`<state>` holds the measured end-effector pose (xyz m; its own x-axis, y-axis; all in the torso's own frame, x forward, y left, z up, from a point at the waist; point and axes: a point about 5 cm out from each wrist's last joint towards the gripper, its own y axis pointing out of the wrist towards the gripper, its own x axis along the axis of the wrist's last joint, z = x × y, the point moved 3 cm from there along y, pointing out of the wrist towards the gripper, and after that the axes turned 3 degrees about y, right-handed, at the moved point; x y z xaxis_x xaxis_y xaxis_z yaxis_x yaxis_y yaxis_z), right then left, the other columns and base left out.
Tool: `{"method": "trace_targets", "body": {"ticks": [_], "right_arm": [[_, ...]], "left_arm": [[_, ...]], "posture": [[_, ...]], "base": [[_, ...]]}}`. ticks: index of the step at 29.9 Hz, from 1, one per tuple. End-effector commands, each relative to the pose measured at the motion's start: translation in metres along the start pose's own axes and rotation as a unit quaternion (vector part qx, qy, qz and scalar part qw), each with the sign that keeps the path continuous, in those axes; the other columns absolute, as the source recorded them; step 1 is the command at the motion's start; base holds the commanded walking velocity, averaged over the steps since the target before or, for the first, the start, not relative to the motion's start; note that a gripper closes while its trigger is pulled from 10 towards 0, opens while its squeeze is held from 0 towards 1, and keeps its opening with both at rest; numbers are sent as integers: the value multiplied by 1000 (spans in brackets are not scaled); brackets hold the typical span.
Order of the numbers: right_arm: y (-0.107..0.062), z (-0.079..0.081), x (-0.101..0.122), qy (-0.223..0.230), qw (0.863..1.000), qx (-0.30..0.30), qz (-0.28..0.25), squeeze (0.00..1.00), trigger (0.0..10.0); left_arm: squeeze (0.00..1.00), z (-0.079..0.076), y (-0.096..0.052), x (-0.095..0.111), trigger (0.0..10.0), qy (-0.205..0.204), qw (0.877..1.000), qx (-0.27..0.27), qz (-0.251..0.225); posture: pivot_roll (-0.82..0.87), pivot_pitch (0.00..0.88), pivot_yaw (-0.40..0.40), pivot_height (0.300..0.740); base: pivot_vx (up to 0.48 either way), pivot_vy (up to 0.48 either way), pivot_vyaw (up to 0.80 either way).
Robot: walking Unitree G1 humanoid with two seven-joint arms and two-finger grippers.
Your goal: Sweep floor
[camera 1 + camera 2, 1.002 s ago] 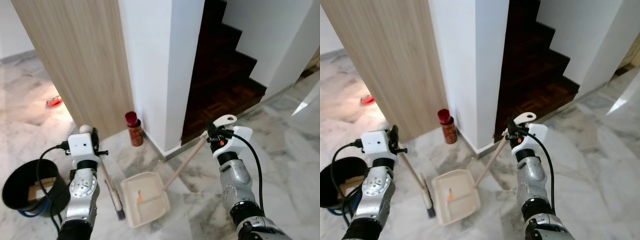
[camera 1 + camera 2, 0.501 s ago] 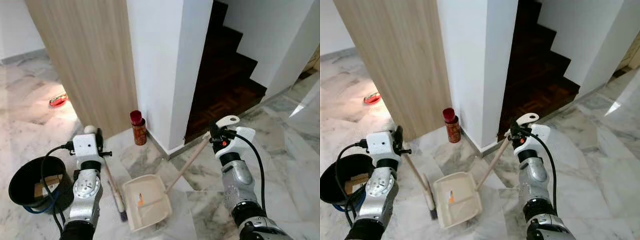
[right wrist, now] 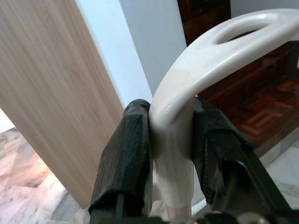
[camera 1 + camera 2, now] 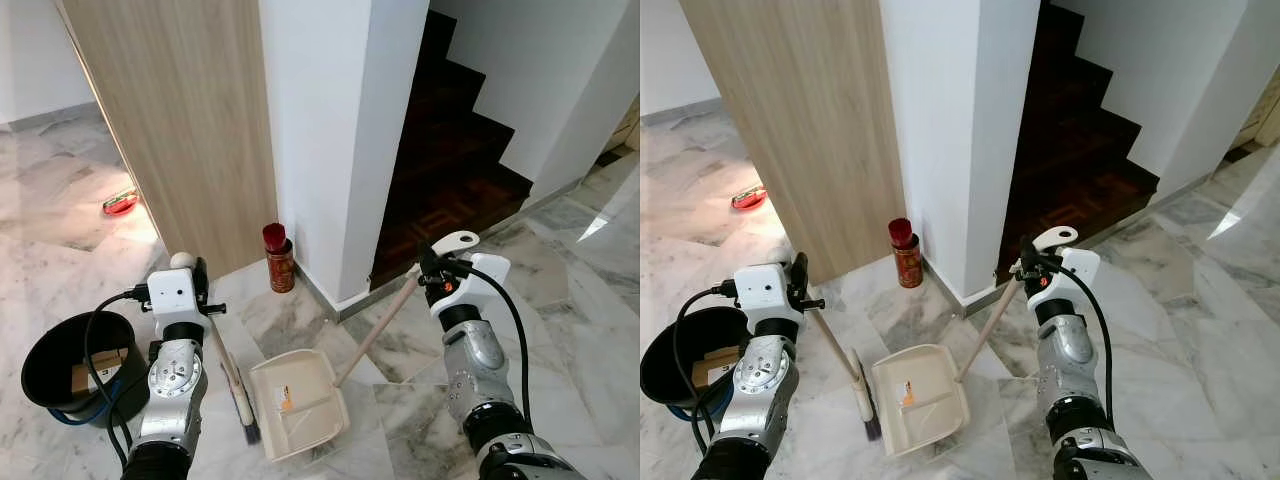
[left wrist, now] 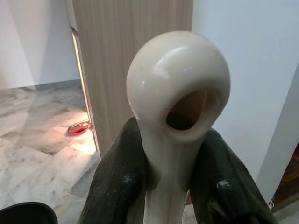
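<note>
Grey-veined marble floor (image 4: 80, 190) spreads from a wood-grain panel (image 4: 190, 120) and a white pillar (image 4: 335, 120) to dark parquet stairs (image 4: 450, 150) rising on the right. Open floor stretches away on the far left past the panel and on the right beyond the stair foot, while the pillar corner stands close ahead.

On the floor at the robot's left sits a black bucket (image 4: 45, 385) holding a cardboard piece (image 4: 88, 370) and a blue coil. A red-lidded canister (image 4: 277, 257) stands upright against the pillar's base, and a small red object (image 4: 120, 203) lies on the floor beyond the panel's edge.

The left gripper (image 5: 170, 186) is clamped on the cream handle of the brush (image 4: 240, 410), whose dark bristles rest on the marble just beside the dustpan (image 4: 300, 400). The right gripper (image 3: 170, 154) is closed round the looped grip of the dustpan's long handle (image 4: 375, 325), which slants down to the cream pan lying flat on the floor between the arms. Inside the pan lies a small orange scrap (image 4: 285, 404)
</note>
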<state>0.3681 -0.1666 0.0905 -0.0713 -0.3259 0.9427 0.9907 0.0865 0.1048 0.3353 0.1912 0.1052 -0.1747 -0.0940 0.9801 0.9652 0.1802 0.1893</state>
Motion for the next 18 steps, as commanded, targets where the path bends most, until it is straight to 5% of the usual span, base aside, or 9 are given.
{"method": "trace_targets", "body": {"ticks": [1, 7, 18], "right_arm": [[4, 3, 9, -6, 1000, 5, -18, 0, 10000], [4, 3, 8, 0, 1000, 5, -17, 0, 10000], [4, 3, 7, -1, 1000, 6, -14, 0, 10000]], "left_arm": [[0, 1, 4, 12, 10000, 4, 1000, -2, -27], [0, 1, 4, 12, 10000, 4, 1000, -3, -27], [0, 0, 4, 13, 10000, 4, 1000, -4, -27]], "posture": [[14, 0, 25, 740], [13, 0, 28, 740], [15, 0, 27, 740]], "base": [[0, 0, 413], [0, 0, 273], [-248, 0, 0]]}}
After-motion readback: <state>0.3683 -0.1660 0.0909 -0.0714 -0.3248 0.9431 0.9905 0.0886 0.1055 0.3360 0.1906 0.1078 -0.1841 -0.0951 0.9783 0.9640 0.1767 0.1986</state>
